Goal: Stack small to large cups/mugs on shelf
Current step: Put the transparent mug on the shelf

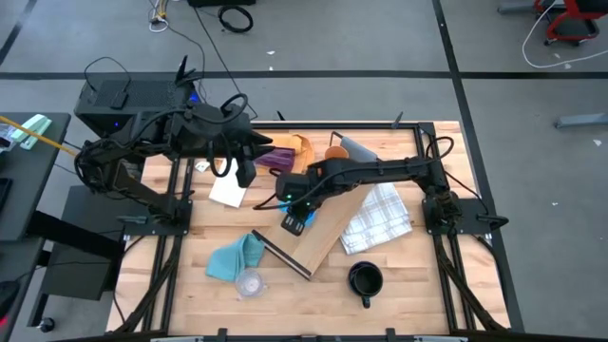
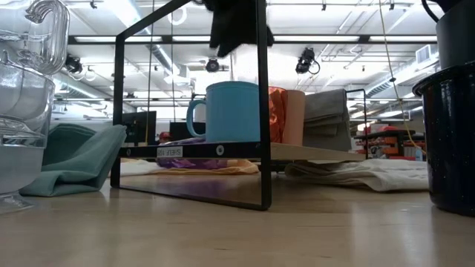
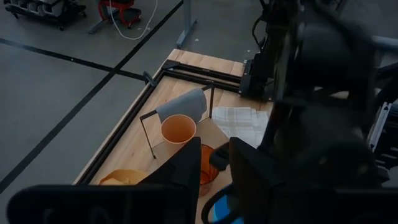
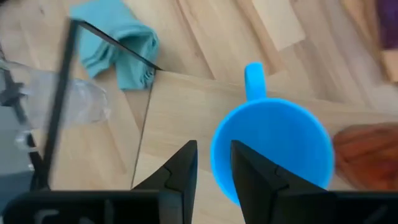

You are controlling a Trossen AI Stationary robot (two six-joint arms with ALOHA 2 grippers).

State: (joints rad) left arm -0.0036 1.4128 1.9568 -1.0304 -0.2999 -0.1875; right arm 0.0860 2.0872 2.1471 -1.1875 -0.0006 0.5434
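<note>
Mug (image 4: 272, 147), light blue, upright on shelf (image 4: 186, 106); R gripper (image 4: 213, 163) just above its rim, fingers narrow, holding nothing. L gripper (image 3: 214, 163) narrow too, left of shelf's far end.

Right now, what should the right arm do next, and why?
Probably lift the right gripper away and go for another cup: the blue mug stands upright on the shelf, and the low view shows the gripper above it, not touching.
</note>
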